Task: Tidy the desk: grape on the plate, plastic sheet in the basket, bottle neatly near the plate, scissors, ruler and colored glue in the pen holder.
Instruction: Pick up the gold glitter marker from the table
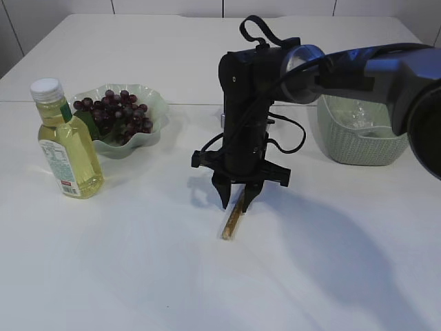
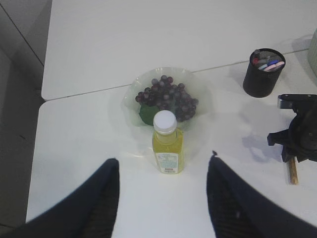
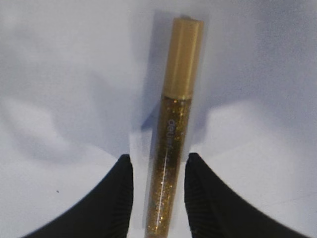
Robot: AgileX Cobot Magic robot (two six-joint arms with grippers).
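Glue step in hand: right gripper [image 1: 236, 202] jaws straddle the gold glitter glue tube [image 3: 171, 148] lying on the surface, not yet closed on it. Left gripper [image 2: 163, 198] hangs open over the bottle [image 2: 167, 144]. Next: close, lift, carry to the pen holder [image 2: 263, 72] at 12 o'clock.

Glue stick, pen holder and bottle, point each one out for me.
glue stick [image 3: 173, 148], right wrist view, on its glittery barrel.
pen holder [image 2: 262, 79], left wrist view, on its black side wall.
bottle [image 1: 69, 155], exterior view, on its label.

Gold glitter glue [image 3: 171, 148], gold cap; yellow bottle [image 1: 65, 146], white cap; dark-purple grapes [image 1: 117, 110]; pale-green basket [image 1: 358, 141].
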